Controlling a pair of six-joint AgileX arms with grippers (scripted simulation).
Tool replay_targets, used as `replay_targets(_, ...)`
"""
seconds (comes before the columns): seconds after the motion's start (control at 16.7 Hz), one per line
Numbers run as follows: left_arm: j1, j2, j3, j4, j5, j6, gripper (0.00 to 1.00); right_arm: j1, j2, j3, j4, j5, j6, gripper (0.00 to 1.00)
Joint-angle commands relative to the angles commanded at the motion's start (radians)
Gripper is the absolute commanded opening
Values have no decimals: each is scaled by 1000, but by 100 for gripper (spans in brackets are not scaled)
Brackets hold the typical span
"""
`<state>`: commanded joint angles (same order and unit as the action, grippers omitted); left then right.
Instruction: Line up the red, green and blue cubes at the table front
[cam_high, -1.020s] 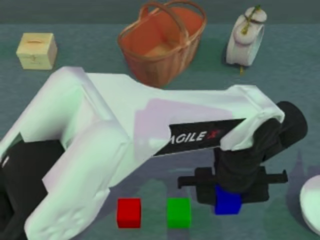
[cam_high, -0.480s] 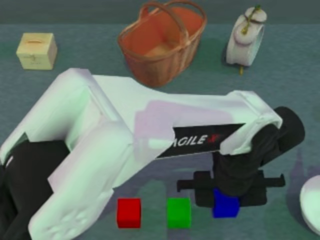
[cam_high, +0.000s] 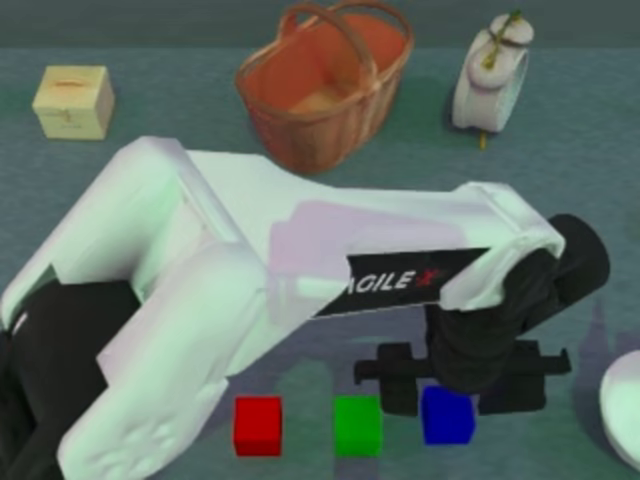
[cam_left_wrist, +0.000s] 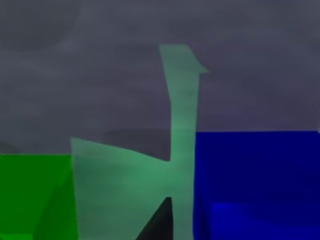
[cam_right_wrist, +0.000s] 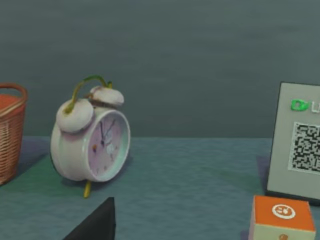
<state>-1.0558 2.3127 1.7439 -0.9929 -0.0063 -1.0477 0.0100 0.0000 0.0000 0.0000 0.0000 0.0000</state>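
Note:
The red cube (cam_high: 257, 425), the green cube (cam_high: 357, 425) and the blue cube (cam_high: 447, 415) stand in a row near the table (cam_high: 560, 200) front edge. My left gripper (cam_high: 455, 392) hangs over the blue cube, open, with a dark finger on each side of it. In the left wrist view one finger (cam_left_wrist: 161, 222) shows, with a strip of table between it and the blue cube (cam_left_wrist: 257, 170); the green cube (cam_left_wrist: 30, 195) is on its other side. My right arm (cam_high: 622, 410) is parked at the right edge; one finger (cam_right_wrist: 97, 225) of its open gripper shows.
A wicker basket (cam_high: 325, 85), a cream box with a slot (cam_high: 72, 100) and a white alarm clock (cam_high: 490, 75) stand along the back. The right wrist view also shows a QR placard (cam_right_wrist: 300, 145) and an orange-topped block (cam_right_wrist: 282, 217).
The left arm has shifted slightly left with the blue cube, bringing it toward the table front. The cube now sits square on the table, more of it showing from under the gripper.

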Motion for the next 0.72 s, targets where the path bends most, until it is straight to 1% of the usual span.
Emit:
replay_targets(0.06,0,0,0,0,0,0,98,0,0,0,0,0,0,100)
replay_targets(0.12,0,0,0,0,0,0,100,0,0,0,0,0,0,100)
replay_targets(0.72,4,-3,16,-18,0,-3,100,0,0,0,0,0,0,100)
